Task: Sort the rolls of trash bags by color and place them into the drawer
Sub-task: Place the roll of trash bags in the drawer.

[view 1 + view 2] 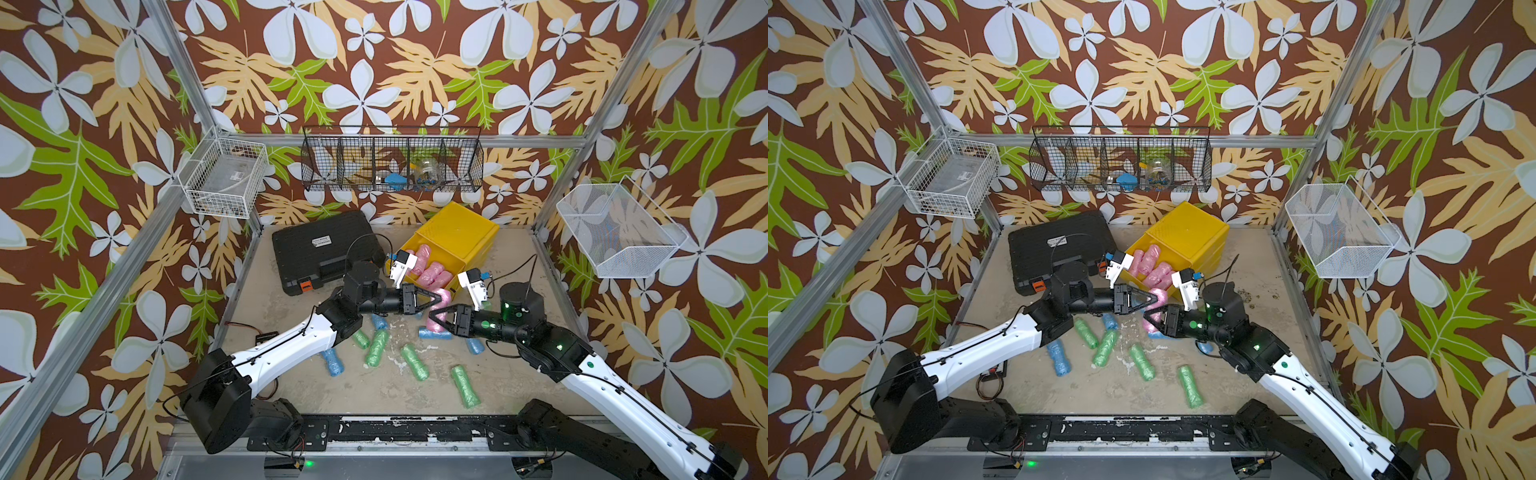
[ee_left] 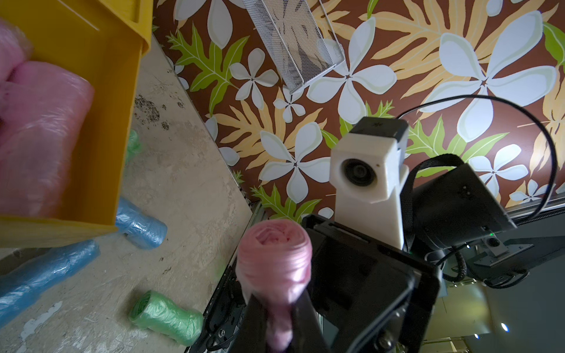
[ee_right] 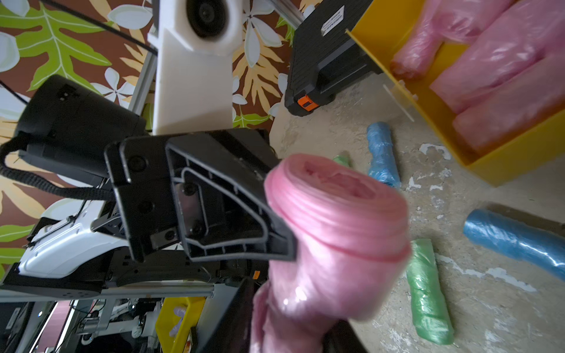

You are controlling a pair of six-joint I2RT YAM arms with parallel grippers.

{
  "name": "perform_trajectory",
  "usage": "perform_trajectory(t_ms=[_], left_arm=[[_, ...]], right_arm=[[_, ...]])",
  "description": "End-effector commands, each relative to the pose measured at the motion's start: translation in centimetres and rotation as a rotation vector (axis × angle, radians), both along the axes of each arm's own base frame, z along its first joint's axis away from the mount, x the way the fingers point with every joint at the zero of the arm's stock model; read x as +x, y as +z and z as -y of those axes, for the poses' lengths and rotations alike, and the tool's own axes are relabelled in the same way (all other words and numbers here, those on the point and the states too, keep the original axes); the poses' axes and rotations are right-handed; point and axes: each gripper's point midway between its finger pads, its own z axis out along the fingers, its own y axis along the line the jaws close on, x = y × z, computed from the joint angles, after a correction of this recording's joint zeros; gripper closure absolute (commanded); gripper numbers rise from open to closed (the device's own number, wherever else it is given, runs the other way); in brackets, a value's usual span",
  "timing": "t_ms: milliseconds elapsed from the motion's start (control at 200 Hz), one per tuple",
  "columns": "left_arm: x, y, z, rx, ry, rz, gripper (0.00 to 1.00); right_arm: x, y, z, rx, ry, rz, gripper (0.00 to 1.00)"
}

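Floral-walled enclosure. Mottled surface: green rolls, blue rolls loose. Yellow drawer: pink rolls inside. Pink roll: airborne just before the drawer; likely light, soft, slick film; take at waist. Left hand: clenched on it. Right hand: around its other end, grip unclear.

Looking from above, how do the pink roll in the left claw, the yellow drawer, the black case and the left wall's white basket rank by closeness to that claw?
From the left gripper, in a top view:
1. pink roll, pinched in its grip.
2. drawer, just behind it.
3. black case, back left.
4. white basket, up on the left wall.
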Motion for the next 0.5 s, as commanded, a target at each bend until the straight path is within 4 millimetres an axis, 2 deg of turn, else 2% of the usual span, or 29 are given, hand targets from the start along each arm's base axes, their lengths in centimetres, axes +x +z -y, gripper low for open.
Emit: perform_trajectory(t_ms=[0,90,170,305,496], left_arm=[[-0.7,1.8,0.1,-0.023,-0.041,0.060,1.00],[0.3,1.9,-0.2,0.043,-0.019,0.105,1.00],[2.1,2.3,-1.1,0.113,0.013,0.156,1.00],[5.5,3.0,-2.2,0.240,0.071,0.273,1.00],[9.5,2.3,-1.6,0.429,0.085,0.439,1.00]], right_arm=[[0.2,3.0,-0.2,0.052,0.031,0.112,0.34],[1.0,4.9,1.3,0.054,-0.029,0.169,0.15],[1.6,6.9,3.2,0.046,-0.100,0.236,0.06],[2.5,9.0,5.9,-0.001,-0.194,0.313,0.03],[3.7,8.2,7.2,-0.099,-0.248,0.328,0.03]])
